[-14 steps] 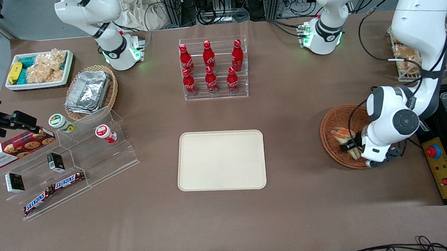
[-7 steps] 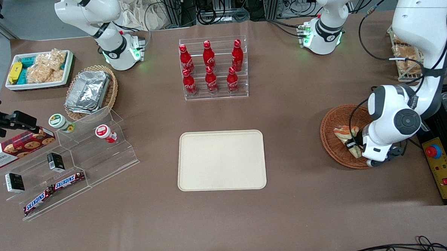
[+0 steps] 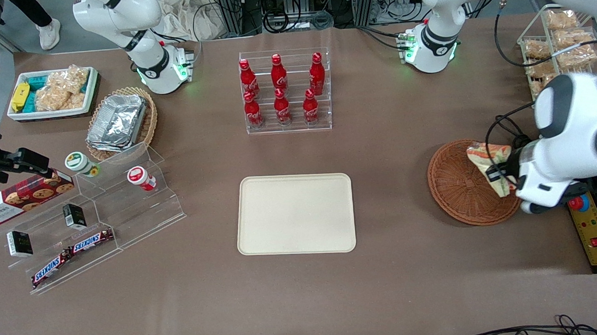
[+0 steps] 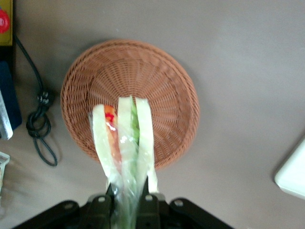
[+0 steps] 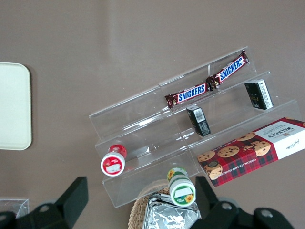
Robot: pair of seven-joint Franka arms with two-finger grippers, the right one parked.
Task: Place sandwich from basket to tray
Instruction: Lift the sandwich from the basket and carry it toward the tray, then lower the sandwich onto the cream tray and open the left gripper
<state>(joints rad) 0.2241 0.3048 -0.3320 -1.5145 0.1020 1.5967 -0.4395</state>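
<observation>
My left gripper [image 3: 500, 173] is shut on the sandwich [image 3: 489, 160], a wrapped wedge with pale bread and green and orange-red layers. It hangs lifted above the round reddish-brown wicker basket [image 3: 461, 193], over the rim toward the working arm's end. In the left wrist view the sandwich [image 4: 125, 143] points away from the gripper [image 4: 127, 193], with the basket [image 4: 157, 76] below it, nothing lying in it. The cream tray [image 3: 295, 214] lies flat at the table's middle, toward the parked arm from the basket, with nothing on it; its corner [image 4: 293, 174] shows in the wrist view.
A clear rack of red bottles [image 3: 285, 90] stands farther from the front camera than the tray. A wire rack of snack bags [image 3: 555, 40] and a yellow control box [image 3: 591, 225] sit at the working arm's end. Acrylic steps with snacks [image 3: 89, 217] lie toward the parked arm's end.
The gripper has risen out of the basket with the sandwich held in it, and moved toward the working arm's end. The basket now shows bare wicker.
</observation>
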